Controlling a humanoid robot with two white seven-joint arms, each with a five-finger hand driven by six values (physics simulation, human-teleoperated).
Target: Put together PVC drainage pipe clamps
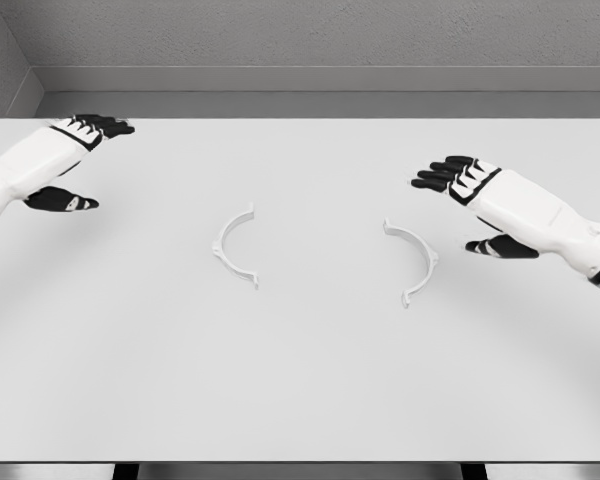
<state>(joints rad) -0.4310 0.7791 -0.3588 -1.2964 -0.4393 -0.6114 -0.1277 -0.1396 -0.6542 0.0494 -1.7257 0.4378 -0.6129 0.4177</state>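
Two white half-ring clamp pieces lie flat on the white desk (300,400), both near its middle and well apart from each other. The left clamp half (234,246) bulges toward the left, its open side facing right, with a small flange tab at each end. The right clamp half (414,262) mirrors it, bulging toward the right with its open side facing left, so the two hollows face each other across a bare gap.

The left hand (78,160) hovers over the desk's far left corner, its white forearm coming in from the left edge. Its dark fingers (108,126) are stretched out toward the right and the thumb sits apart below them; the hand is released and holds nothing. The left clamp half lies well to the right of it and nearer the robot, with clear desk between the two.

The right hand (470,205) is over the right side of the desk, its arm entering from the right edge. Its fingers (442,174) point left, loosely extended, with the thumb spread below; it too is released and grasps nothing. The right clamp half lies near it, just left of the thumb and slightly nearer the robot, not touching the hand.

Behind the desk stands a grey wall (320,35).
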